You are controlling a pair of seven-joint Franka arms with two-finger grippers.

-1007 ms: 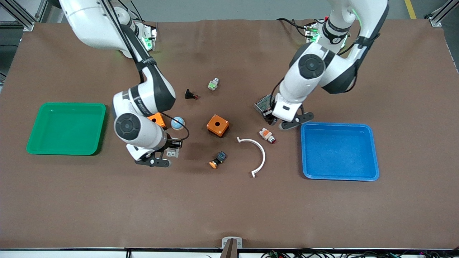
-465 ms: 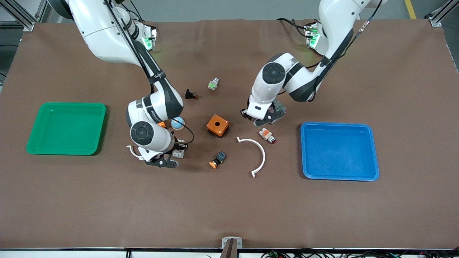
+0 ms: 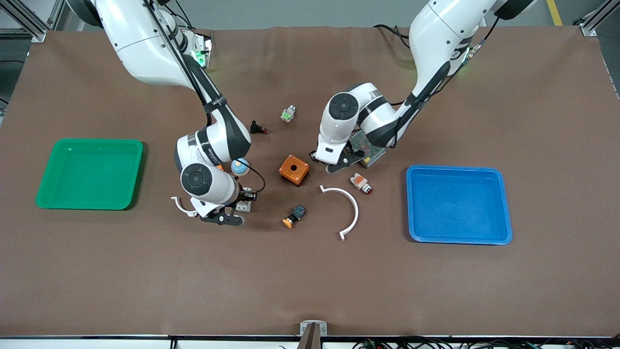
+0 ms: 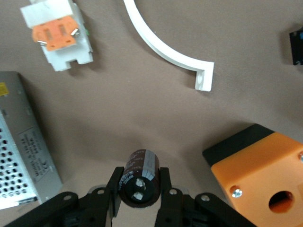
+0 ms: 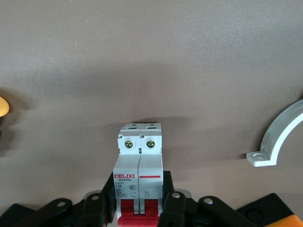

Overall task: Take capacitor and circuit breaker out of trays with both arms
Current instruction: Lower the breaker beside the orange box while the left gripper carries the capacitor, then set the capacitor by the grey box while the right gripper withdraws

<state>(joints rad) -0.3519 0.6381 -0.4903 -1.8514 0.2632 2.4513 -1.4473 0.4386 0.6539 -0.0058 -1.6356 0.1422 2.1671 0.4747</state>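
The left gripper is clenched on the capacitor, its two fingers pressing the curved dark sides while the black end with its two terminals faces the wrist camera; in the front view this gripper hangs over the bare mat just beside the orange box and close to the perforated metal unit. The capacitor appears light, rigid and smooth-walled, so it is judged liable to roll or twist between flat pads; a hold across the middle of the barrel, as seen, is the sound one, and the terminals should bear no load. The right gripper is clenched on the circuit breaker, gripping its flat flanks at the red switch end, with the screw-terminal end projecting clear. In the front view the right gripper sits low over the mat near the blue-and-white ball. The breaker is judged a stiff, moulded block, heavier than the capacitor, with flat parallel faces that suit the fingers; the red levers should not be pressed. Both items are out of the trays: the green tray and the blue tray stand well apart from either gripper, and neither item is yet set down.
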